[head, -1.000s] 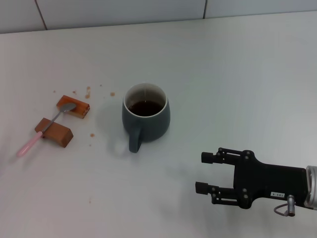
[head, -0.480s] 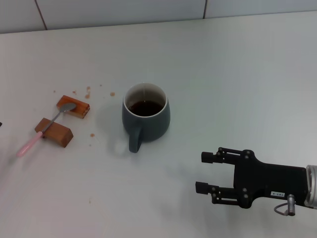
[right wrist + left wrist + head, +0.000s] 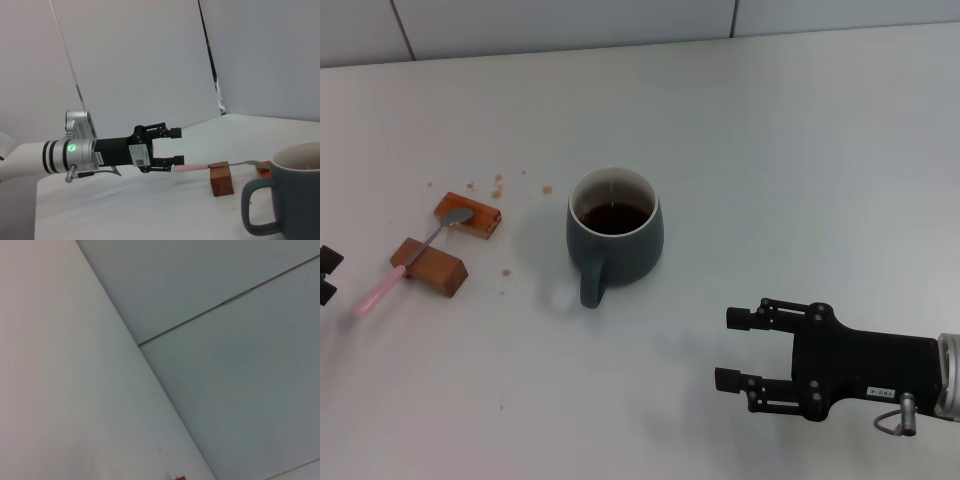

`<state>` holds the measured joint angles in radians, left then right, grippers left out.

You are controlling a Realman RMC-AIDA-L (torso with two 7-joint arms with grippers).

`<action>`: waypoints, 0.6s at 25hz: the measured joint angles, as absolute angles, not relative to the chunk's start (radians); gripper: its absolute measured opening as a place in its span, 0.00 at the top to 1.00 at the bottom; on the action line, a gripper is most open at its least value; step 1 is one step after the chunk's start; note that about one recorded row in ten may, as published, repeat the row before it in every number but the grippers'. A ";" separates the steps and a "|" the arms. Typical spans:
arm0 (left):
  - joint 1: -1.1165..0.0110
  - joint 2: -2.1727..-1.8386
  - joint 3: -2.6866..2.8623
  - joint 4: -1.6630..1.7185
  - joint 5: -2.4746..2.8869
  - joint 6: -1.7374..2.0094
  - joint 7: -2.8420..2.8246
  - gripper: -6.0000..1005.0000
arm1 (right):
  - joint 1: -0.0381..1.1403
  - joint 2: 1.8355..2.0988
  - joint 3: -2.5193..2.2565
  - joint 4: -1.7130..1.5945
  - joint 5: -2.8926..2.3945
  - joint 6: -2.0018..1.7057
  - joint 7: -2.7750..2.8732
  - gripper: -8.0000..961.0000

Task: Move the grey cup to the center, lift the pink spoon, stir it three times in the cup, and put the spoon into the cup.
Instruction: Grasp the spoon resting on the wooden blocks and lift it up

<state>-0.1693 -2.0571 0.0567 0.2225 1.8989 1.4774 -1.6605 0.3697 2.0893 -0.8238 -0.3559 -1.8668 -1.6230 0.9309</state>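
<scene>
The grey cup (image 3: 615, 235) stands mid-table, holding dark liquid, its handle toward the front; it also fills the near corner of the right wrist view (image 3: 287, 192). The pink spoon (image 3: 395, 275) lies across two brown blocks (image 3: 432, 268), silver bowl on the farther block and pink handle sticking out past the nearer one. My left gripper (image 3: 327, 275) shows at the left edge, just beside the handle's end. The right wrist view shows this left gripper (image 3: 176, 146) open, with the spoon (image 3: 192, 167) handle tip by its lower finger. My right gripper (image 3: 730, 348) rests open at the front right, away from the cup.
Brown crumbs (image 3: 498, 186) are scattered behind the blocks and toward the cup. A pale wall (image 3: 570, 20) rises at the table's far edge. The left wrist view holds only the table top, the wall and a sliver of a brown block (image 3: 180, 478).
My left gripper has come into the head view from the left edge, closing in on the spoon's pink handle. Cup, spoon and right arm have not moved.
</scene>
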 joint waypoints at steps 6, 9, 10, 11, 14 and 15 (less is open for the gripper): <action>-0.167 -2.057 0.057 0.222 1.902 1.469 -1.659 0.20 | 0.369 2.089 -0.824 -0.356 -1.867 -1.623 0.931 0.22; -0.168 -2.058 0.057 0.221 1.913 1.466 -1.658 0.20 | 0.368 2.089 -0.824 -0.355 -1.867 -1.623 0.931 0.22; -0.168 -2.058 0.057 0.221 1.916 1.464 -1.659 0.20 | 0.369 2.089 -0.824 -0.355 -1.867 -1.623 0.931 0.22; -0.169 -2.058 0.057 0.220 1.919 1.460 -1.660 0.20 | 0.369 2.089 -0.824 -0.355 -1.867 -1.623 0.931 0.22; -0.172 -2.058 0.057 0.212 1.925 1.453 -1.660 0.20 | 0.369 2.089 -0.824 -0.355 -1.866 -1.623 0.931 0.22; -0.173 -2.059 0.058 0.208 1.925 1.452 -1.660 0.20 | 0.370 2.089 -0.824 -0.354 -1.865 -1.623 0.931 0.22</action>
